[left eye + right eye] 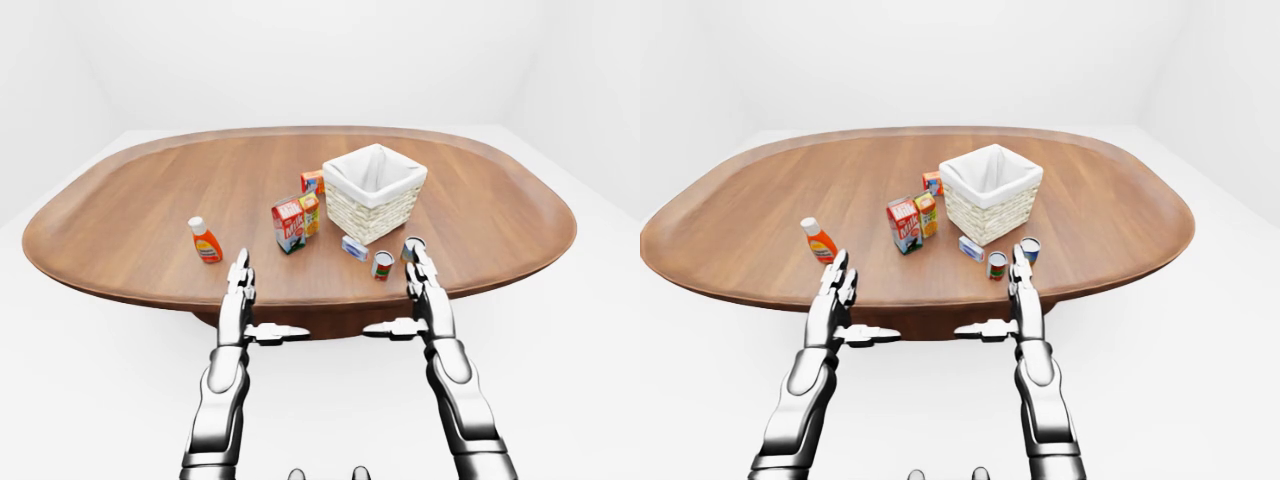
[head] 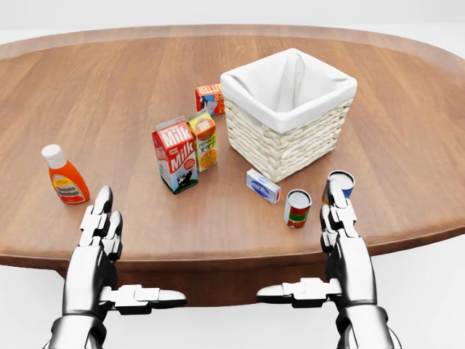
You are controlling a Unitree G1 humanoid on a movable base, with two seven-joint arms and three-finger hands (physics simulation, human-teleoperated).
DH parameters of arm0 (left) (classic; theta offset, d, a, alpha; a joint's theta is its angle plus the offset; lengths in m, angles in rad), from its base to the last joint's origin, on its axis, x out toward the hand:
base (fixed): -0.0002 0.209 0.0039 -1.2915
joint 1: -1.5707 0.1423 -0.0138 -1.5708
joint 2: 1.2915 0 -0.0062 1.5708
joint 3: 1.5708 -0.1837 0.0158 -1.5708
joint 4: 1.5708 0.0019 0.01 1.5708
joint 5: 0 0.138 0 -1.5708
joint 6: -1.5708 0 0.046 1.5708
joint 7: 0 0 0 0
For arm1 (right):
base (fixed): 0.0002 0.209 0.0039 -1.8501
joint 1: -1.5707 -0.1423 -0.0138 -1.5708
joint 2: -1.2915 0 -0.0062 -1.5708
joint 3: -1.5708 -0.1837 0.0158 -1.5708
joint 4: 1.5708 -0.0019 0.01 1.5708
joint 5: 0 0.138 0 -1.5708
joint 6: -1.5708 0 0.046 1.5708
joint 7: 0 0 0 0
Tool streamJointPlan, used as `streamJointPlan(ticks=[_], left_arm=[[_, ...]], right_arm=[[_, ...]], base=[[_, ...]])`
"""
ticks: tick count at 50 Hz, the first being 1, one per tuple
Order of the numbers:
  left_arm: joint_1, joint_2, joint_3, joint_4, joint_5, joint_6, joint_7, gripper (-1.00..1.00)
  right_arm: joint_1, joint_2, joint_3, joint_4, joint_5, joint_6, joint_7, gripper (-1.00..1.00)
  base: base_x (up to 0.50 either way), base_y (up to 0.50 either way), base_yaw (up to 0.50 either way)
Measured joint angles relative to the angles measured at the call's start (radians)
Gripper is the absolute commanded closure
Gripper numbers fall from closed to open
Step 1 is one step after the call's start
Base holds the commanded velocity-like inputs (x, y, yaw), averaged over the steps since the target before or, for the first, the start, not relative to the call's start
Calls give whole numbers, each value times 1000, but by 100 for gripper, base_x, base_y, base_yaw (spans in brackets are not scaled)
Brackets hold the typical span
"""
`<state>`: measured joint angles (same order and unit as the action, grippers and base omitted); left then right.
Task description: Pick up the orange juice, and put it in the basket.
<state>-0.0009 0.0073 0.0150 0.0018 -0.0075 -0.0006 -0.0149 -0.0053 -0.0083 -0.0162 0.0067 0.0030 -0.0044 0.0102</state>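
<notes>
Both hands are spread wide and empty, the left hand below-left of the orange juice, the right hand overlapping a can below the basket.

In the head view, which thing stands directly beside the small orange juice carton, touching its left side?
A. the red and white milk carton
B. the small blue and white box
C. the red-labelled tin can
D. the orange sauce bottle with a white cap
A: the small orange juice carton stands against the red and white milk carton, left of the white-lined wicker basket; the other three stand apart.
</notes>
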Motion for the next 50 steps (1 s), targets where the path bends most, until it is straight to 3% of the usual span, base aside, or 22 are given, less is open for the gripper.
streamJointPlan(ticks=[17, 25, 36, 39, 45, 50], left_arm=[[3, 9, 18, -8, -11, 8, -23, -100], [4, 10, 21, -8, -13, 9, -26, -100], [6, 10, 20, -18, -13, 14, -29, -100], [4, 7, 22, -29, -17, 28, -20, -100], [-6, 2, 31, -72, -40, 88, 14, -100], [-14, 1, 36, -128, -59, 88, 44, -100]], right_arm=[[-28, -5, -28, 10, 31, -6, -27, -100], [-41, -6, -37, 20, 50, -32, -41, -100], [-41, -15, -34, -20, 40, -23, -32, -100], [-36, -14, -29, -40, 28, -15, -25, -100], [-31, -12, -23, -66, 13, -8, -14, -100], [-28, -11, -20, -79, 9, -4, -5, -100]], base=[[0, 0, 0], [0, 0, 0], [0, 0, 0], [0, 0, 0], [0, 0, 0], [0, 0, 0]])
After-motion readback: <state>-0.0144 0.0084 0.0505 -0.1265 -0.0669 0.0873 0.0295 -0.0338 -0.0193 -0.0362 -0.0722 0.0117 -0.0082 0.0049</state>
